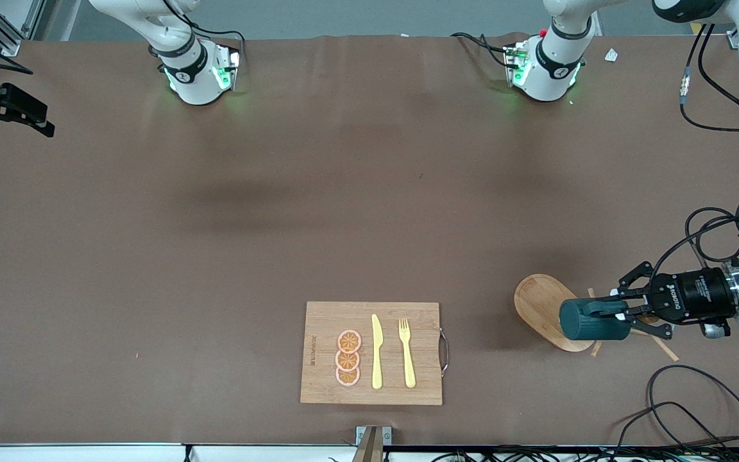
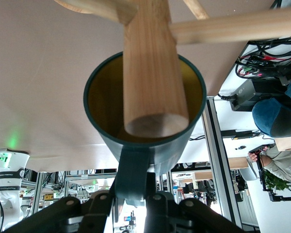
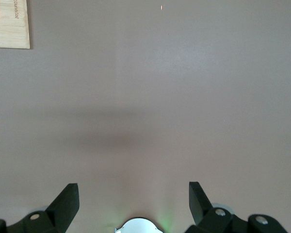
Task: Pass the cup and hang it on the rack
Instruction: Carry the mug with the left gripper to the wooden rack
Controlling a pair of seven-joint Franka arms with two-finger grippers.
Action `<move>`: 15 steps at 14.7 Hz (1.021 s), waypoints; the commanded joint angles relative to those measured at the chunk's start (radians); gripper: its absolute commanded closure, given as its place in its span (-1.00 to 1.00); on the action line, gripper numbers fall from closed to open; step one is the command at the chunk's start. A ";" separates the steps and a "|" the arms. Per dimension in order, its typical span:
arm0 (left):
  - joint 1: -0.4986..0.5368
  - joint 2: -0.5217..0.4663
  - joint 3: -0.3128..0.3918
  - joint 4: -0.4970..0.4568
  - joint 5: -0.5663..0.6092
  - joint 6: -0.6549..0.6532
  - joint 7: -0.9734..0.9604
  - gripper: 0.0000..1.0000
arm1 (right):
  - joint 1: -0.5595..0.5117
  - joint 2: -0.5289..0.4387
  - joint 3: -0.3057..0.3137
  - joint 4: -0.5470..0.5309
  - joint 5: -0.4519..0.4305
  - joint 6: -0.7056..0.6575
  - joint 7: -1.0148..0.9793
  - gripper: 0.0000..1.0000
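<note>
1. Handle of the cup (image 2: 144, 145): pinched between the pressed-together fingers of the left gripper (image 1: 623, 311), the sensible hold on a small, rigid, probably light but smooth-glazed mug that could chip if knocked.
2. Cup body: lying sideways, mouth toward the gripper's camera, held over the rack (image 1: 539, 305).
3. Rack post (image 2: 153, 73): seen through the cup's mouth, just ahead of the gripper.
4. Right gripper (image 3: 133, 201): spread, empty, waiting over bare tabletop (image 1: 215, 224).
</note>
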 commanded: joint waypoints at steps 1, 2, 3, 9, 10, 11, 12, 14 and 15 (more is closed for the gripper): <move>0.016 0.005 -0.011 0.000 -0.026 -0.010 0.014 0.97 | 0.007 -0.003 -0.002 0.000 -0.001 -0.003 0.000 -1.00; 0.018 0.005 -0.011 -0.002 -0.026 -0.016 0.014 0.97 | 0.007 -0.003 -0.002 0.000 -0.003 -0.003 0.000 -1.00; 0.019 0.007 -0.010 -0.002 -0.031 -0.030 0.019 0.97 | 0.007 -0.003 -0.002 0.000 -0.001 -0.004 -0.002 -1.00; 0.041 0.019 -0.011 -0.005 -0.038 -0.041 0.048 0.97 | 0.007 -0.003 -0.004 0.000 -0.003 -0.001 -0.009 -1.00; 0.041 0.019 -0.011 -0.005 -0.038 -0.044 0.056 0.97 | 0.007 -0.003 -0.002 0.000 -0.004 0.000 -0.009 -1.00; 0.041 0.021 -0.011 -0.005 -0.038 -0.044 0.063 0.97 | 0.009 -0.003 -0.002 0.000 -0.006 0.002 -0.008 -1.00; 0.043 0.025 -0.011 -0.005 -0.038 -0.044 0.067 0.97 | 0.012 -0.003 -0.002 0.000 -0.007 0.002 -0.008 -1.00; 0.043 0.028 -0.010 -0.005 -0.037 -0.044 0.067 0.96 | 0.010 -0.003 -0.002 0.000 -0.010 0.002 -0.008 -1.00; 0.043 0.028 -0.010 -0.005 -0.037 -0.044 0.067 0.95 | 0.010 -0.003 -0.002 0.000 -0.010 0.000 -0.008 -1.00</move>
